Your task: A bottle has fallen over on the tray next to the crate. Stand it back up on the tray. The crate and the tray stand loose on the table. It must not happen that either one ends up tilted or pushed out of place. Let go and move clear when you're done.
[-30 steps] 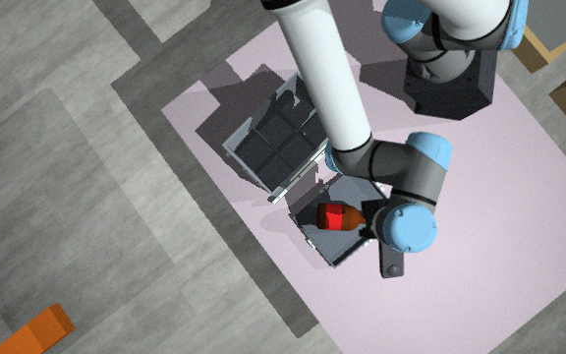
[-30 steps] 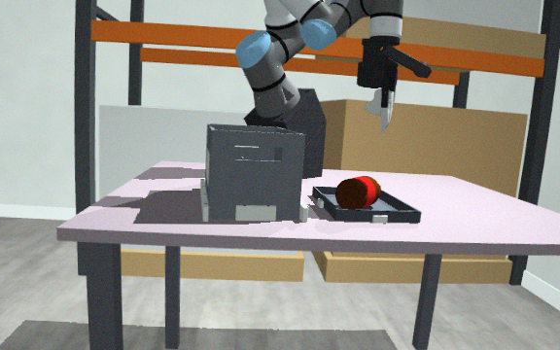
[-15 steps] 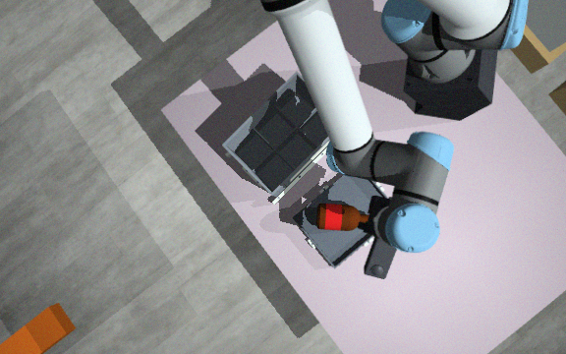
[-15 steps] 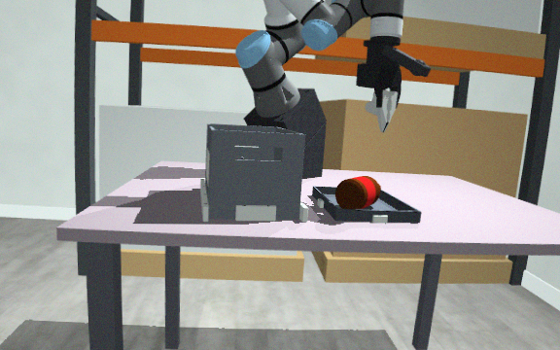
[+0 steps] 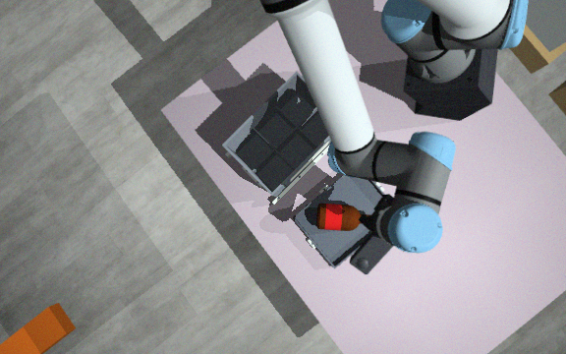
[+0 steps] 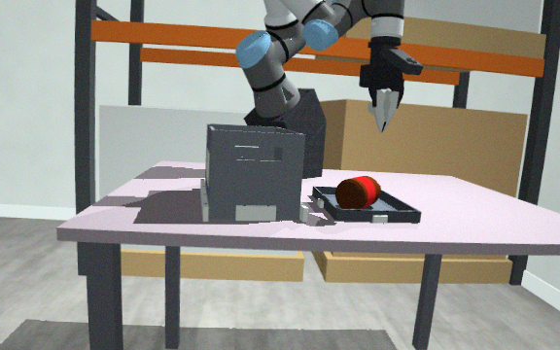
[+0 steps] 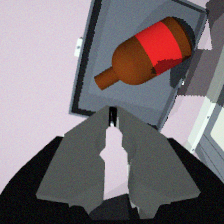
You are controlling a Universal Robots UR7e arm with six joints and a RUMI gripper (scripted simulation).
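A brown bottle with a red label (image 5: 337,216) lies on its side on the dark tray (image 5: 339,223), its neck toward the arm's wrist. It shows in the side view (image 6: 358,192) and in the wrist view (image 7: 147,52), on the tray (image 6: 367,206) (image 7: 137,65). My gripper (image 6: 383,127) hangs well above the tray, pointing down, shut and empty. In the wrist view the closed fingertips (image 7: 113,120) sit over the tray's near edge, short of the bottle's neck.
The dark crate (image 5: 278,143) with its divided compartments stands beside the tray, also in the side view (image 6: 255,172). The arm's base (image 5: 447,84) stands at the back of the pink table. Cardboard boxes stand behind and under the table.
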